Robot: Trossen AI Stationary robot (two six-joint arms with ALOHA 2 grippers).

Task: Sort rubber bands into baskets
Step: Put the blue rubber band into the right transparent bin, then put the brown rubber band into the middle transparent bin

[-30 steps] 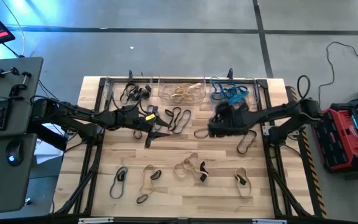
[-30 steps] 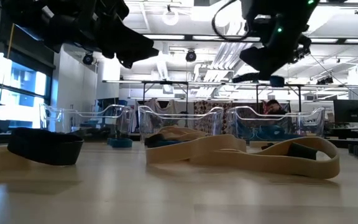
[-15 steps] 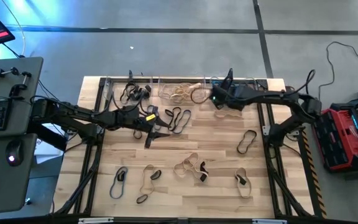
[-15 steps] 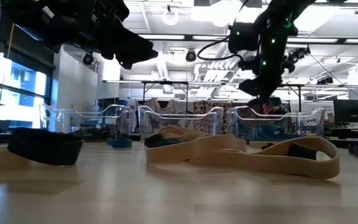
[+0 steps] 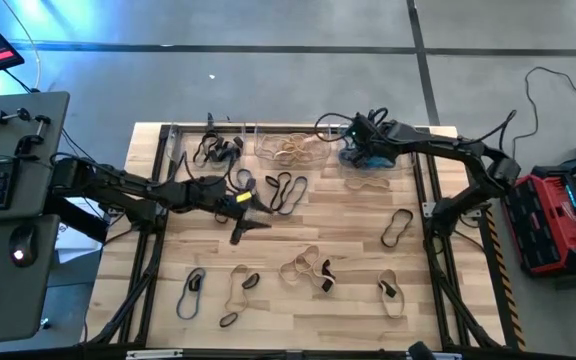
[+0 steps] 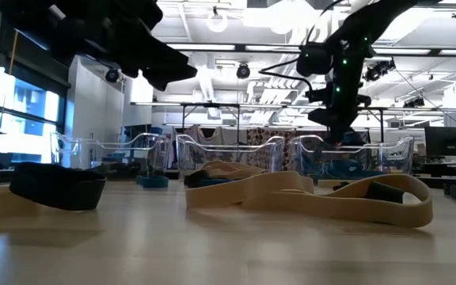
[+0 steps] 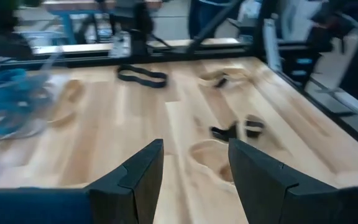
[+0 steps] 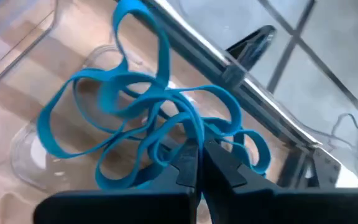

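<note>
Three clear baskets stand along the far edge: the left one (image 5: 181, 150) with black rubber bands, the middle one (image 5: 293, 152) with tan ones, the right one (image 5: 400, 160) with blue rubber bands (image 8: 135, 118). My right gripper (image 8: 197, 163) is shut on a blue band above the right basket (image 6: 355, 150). My left gripper (image 7: 194, 177) hangs open above mid-table, over bare wood. Loose black (image 5: 286, 190) and tan (image 5: 308, 268) bands lie flat on the wood. My right gripper pinches a strand of a blue rubber band (image 8: 196, 134) between its two fingertips, slanting down from the near right. The band's loops hang slack below the fingers, among the other blue bands inside the basket.
More loose bands lie at the near side (image 5: 243, 285), (image 5: 388, 295) and right of centre (image 5: 398, 228); a tan one (image 5: 368, 183) lies just before the right basket. Metal frame rails (image 5: 426, 200) run along the table's sides. A keyboard desk (image 5: 8, 170) stands left of the table.
My right gripper has swung from mid-table toward the far edge, turning and tipping on the way, and now stands over the right basket with the blue band, still shut.
</note>
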